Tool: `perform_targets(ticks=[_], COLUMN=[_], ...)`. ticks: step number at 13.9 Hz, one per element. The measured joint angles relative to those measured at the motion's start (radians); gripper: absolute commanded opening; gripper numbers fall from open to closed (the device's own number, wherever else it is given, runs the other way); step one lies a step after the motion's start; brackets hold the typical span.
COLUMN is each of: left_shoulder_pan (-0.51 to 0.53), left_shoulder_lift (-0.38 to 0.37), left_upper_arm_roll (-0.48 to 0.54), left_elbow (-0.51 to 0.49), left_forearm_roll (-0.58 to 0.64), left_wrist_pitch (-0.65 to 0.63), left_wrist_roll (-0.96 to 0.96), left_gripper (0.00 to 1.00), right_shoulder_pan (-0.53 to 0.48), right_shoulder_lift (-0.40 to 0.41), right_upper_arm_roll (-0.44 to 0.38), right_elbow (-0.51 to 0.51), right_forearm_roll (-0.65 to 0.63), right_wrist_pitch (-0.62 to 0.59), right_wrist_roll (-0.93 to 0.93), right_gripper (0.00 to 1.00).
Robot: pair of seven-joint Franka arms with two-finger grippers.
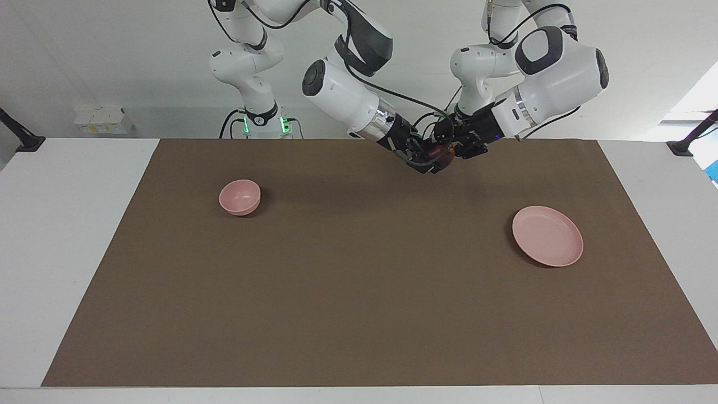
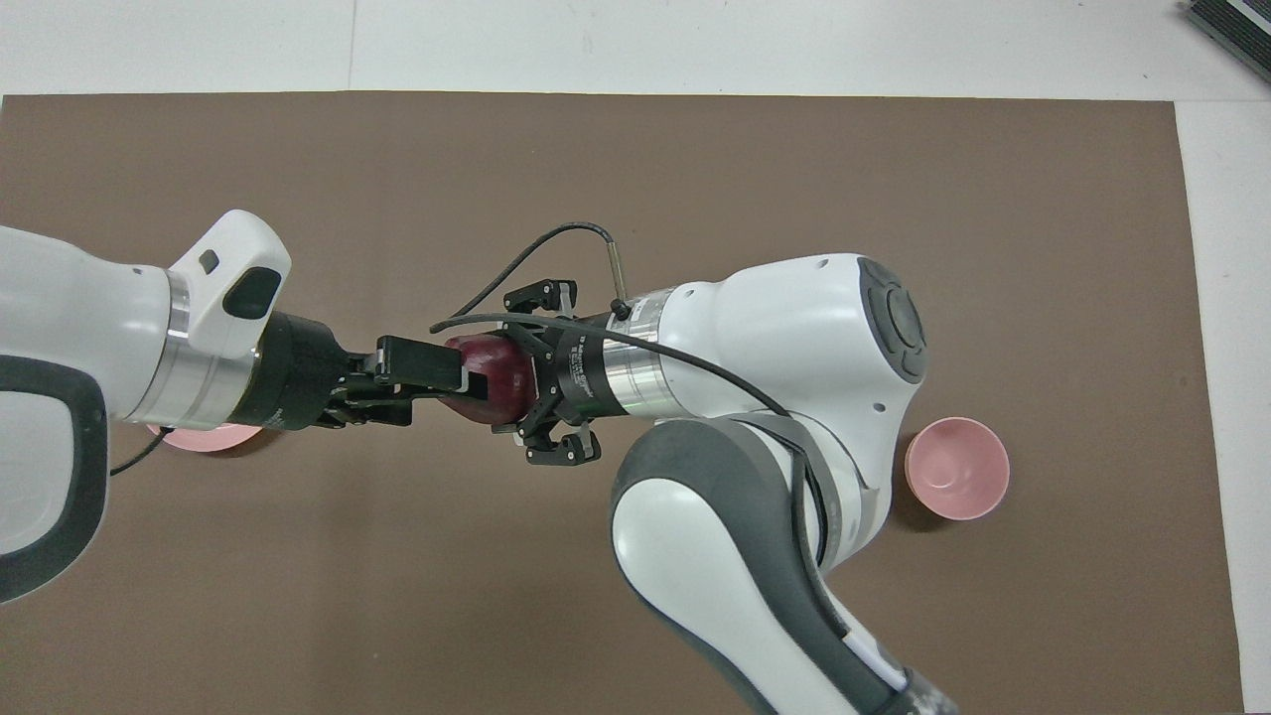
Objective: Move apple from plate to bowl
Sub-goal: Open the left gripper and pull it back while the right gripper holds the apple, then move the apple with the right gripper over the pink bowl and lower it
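Mid-handover above the table's middle: the right gripper (image 2: pixel 506 372) has its jaws clamped on the apple (image 2: pixel 494 375); the left gripper (image 2: pixel 452 375) has its jaws spread wide. The plate (image 1: pixel 547 235) is bare, and the bowl (image 1: pixel 240 197) awaits.

Even, bright indoor light falls from above on the tabletop (image 1: pixel 78 235), and the brown mat (image 1: pixel 359 292) shows no glare. Soft shadows lie close by the bowl (image 1: pixel 240 197) and the plate (image 1: pixel 547 235); a broad faint one crosses the mat beneath the raised arms. Daylight burns out a window patch (image 1: pixel 698 98) at the facing view's edge. Both views are sharp; white arm shells carry mild highlights overhead.
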Motion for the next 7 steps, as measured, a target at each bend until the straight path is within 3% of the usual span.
perform_targets(ticks=[5, 7], left_shoulder_pan=[0.005, 0.005], left_shoulder_lift=[-0.011, -0.01], left_upper_arm_roll=[0.036, 0.048], left_elbow=[0.111, 0.139], left_forearm_roll=[0.362, 0.435], left_wrist_pitch=[-0.132, -0.181], left_wrist_roll=[-0.029, -0.016], left_gripper=[1.0, 1.0], right_shoulder_pan=[-0.088, -0.124], right_shoulder_lift=[-0.05, -0.058], right_upper_arm_roll=[-0.002, -0.003], right_elbow=[0.058, 0.08], right_forearm_roll=[-0.2, -0.281], right_wrist_pitch=[-0.189, -0.245], right_wrist_roll=[-0.107, -0.175], right_gripper=[0.0, 0.0])
